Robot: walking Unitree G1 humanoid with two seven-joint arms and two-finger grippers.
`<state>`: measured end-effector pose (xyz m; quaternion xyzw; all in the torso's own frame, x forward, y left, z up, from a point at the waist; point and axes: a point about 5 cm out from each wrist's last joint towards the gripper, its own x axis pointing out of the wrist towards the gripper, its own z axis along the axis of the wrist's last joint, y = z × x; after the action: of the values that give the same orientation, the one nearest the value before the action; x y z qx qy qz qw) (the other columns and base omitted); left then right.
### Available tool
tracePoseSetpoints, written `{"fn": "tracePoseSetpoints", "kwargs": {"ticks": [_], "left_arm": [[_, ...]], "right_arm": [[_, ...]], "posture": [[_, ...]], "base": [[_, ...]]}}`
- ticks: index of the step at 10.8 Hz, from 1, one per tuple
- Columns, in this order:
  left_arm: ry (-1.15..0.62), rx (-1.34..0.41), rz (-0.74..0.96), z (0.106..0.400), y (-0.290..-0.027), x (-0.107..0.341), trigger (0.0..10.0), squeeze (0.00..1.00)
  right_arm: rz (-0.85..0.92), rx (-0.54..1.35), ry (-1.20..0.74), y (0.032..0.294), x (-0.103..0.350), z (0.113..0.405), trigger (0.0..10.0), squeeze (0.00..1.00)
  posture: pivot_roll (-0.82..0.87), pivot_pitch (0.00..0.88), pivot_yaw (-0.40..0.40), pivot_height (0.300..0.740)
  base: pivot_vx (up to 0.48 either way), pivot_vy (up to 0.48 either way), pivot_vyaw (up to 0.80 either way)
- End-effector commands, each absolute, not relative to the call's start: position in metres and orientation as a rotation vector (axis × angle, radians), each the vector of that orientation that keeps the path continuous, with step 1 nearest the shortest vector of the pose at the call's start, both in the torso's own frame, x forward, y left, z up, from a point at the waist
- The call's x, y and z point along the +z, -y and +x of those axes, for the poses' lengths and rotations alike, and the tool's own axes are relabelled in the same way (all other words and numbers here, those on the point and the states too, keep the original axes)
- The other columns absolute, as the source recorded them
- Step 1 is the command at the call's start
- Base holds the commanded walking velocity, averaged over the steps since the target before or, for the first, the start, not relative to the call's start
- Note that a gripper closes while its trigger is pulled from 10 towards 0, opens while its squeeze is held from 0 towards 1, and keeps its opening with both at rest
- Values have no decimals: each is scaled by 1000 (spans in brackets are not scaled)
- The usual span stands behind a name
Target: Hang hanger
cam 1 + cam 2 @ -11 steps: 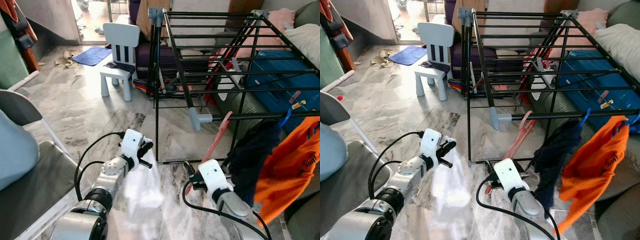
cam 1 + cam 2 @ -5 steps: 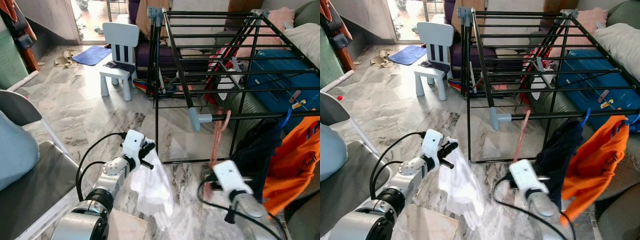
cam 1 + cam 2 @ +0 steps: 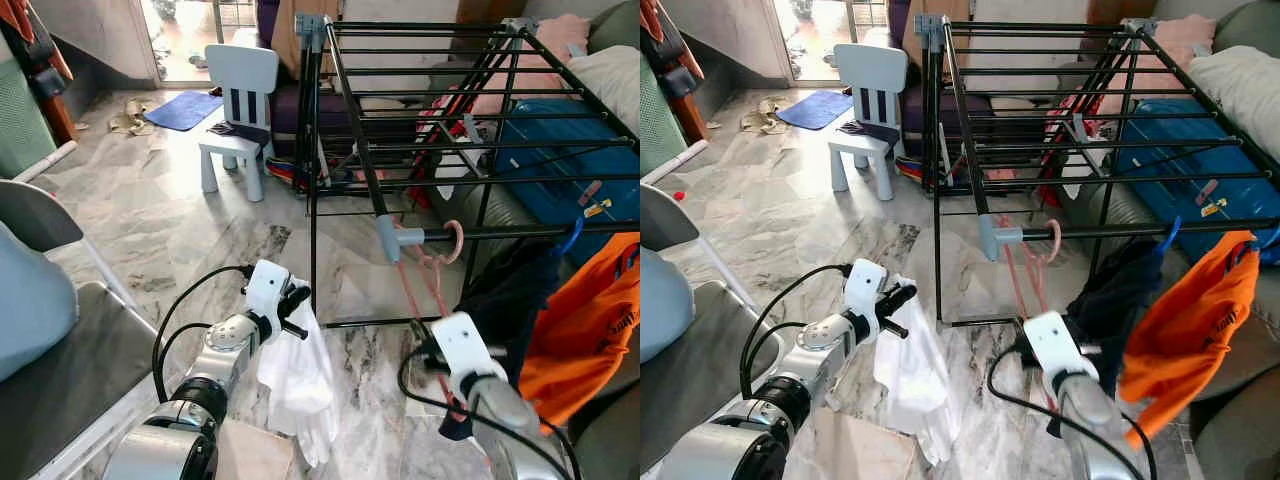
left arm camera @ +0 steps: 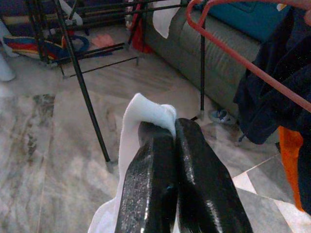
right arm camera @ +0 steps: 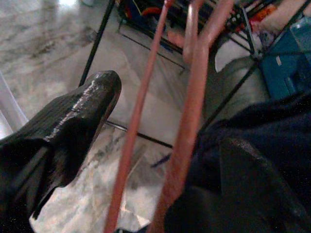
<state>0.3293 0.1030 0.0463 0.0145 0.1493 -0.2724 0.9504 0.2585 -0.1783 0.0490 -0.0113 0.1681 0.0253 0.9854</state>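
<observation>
Hanger (image 3: pixel 432 275), pink/red, hook already over the front rail of the black drying rack (image 3: pixel 480 150), just beside the grey corner joint (image 3: pixel 392 238). Its body hangs down from the rail toward the right gripper (image 5: pixel 160 160), long axis running roughly vertical, slightly slanted. Right gripper sits directly below the hook. In the right wrist view the jaws are spread wide apart, with the hanger's two thin bars running between them and not clamped, so the grip looks released. Dark garment (image 3: pixel 500 300) and orange garment (image 3: pixel 585 320) hang on the same rail further to the right, the dark one right against the right gripper.

Left gripper (image 4: pixel 175 160) is well above the marble floor (image 3: pixel 180 220), well apart from the rack, jaws clenched on a white cloth (image 3: pixel 300 375) that drapes down.

Judgement: hang looks basically done; right arm is the nearer one and only needs to back off downward, clear of the hanger bars.
</observation>
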Motion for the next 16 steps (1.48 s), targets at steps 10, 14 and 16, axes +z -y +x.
{"fn": "tracePoseSetpoints", "kwargs": {"ticks": [10, 14, 16], "left_arm": [[-303, -574, 54, 329, -96, 47, 10000, 0], [-319, -572, 67, 328, -97, 45, 10000, 0], [-331, -553, 80, 326, -111, 41, 10000, 0]], "right_arm": [[-73, 56, -371, 195, 54, 287, 0, 0], [-74, 93, -385, 198, 56, 280, 10000, 0], [-46, 68, -358, 201, 59, 265, 10000, 0]], "posture": [[56, 0, -49, 740], [54, 0, -53, 740], [49, 0, -48, 740]], "base": [[0, 0, 0], [0, 0, 0], [0, 0, 0]]}}
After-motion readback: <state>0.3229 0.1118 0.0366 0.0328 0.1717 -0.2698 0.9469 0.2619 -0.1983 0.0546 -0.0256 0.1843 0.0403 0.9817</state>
